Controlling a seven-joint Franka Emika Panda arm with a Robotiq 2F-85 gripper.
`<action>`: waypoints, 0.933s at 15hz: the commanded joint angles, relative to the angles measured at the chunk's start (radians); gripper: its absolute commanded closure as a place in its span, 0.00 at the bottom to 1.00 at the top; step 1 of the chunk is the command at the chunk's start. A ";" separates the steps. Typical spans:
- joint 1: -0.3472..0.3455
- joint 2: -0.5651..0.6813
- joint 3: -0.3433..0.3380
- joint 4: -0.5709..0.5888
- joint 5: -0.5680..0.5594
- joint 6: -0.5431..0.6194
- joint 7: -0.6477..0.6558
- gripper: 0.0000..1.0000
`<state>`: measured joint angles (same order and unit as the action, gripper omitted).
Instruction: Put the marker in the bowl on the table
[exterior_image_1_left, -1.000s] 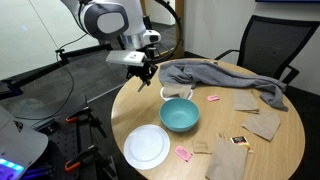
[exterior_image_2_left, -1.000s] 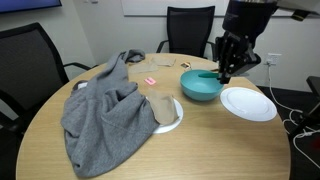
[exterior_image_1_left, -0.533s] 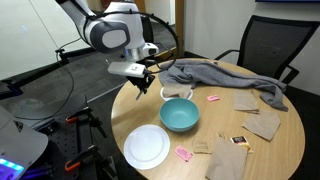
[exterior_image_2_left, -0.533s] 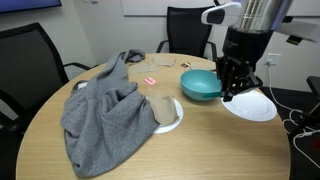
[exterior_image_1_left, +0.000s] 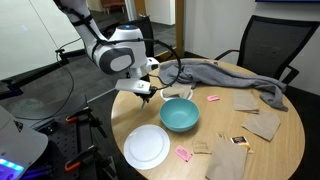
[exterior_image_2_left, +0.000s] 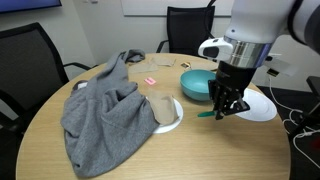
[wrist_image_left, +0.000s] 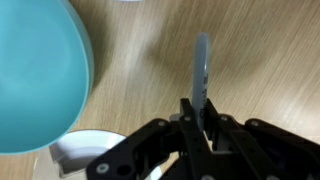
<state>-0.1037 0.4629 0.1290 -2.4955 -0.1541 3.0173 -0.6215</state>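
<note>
The teal-blue bowl (exterior_image_1_left: 180, 116) (exterior_image_2_left: 197, 86) stands on the round wooden table (exterior_image_1_left: 285, 150) (exterior_image_2_left: 165, 163) and also shows at the left of the wrist view (wrist_image_left: 40, 70). My gripper (exterior_image_1_left: 146, 96) (exterior_image_2_left: 222, 110) (wrist_image_left: 200, 115) hangs low over the table beside the bowl. It is shut on the marker (wrist_image_left: 203, 65), a slim stick that pokes out past the fingertips over bare wood. The marker's tip shows beside the fingers in an exterior view (exterior_image_2_left: 205, 114). The marker is outside the bowl.
A flat white plate (exterior_image_1_left: 147, 147) (exterior_image_2_left: 258, 104) (wrist_image_left: 85, 145) lies next to the bowl by the table edge. A grey cloth (exterior_image_1_left: 220, 75) (exterior_image_2_left: 100, 110) covers part of the table. Pink scraps (exterior_image_1_left: 183, 153) and brown pieces (exterior_image_1_left: 262, 125) lie around. Office chairs (exterior_image_1_left: 270, 45) (exterior_image_2_left: 30, 50) stand around the table.
My gripper has come down with the marker from beside the bowl's rim to just above the table.
</note>
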 joint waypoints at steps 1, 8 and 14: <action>-0.035 0.081 0.018 0.053 -0.056 0.046 0.001 0.96; -0.030 0.148 0.008 0.119 -0.110 0.037 0.014 0.46; -0.031 0.096 0.006 0.097 -0.109 0.015 0.029 0.01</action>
<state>-0.1225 0.6096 0.1332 -2.3752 -0.2384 3.0437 -0.6209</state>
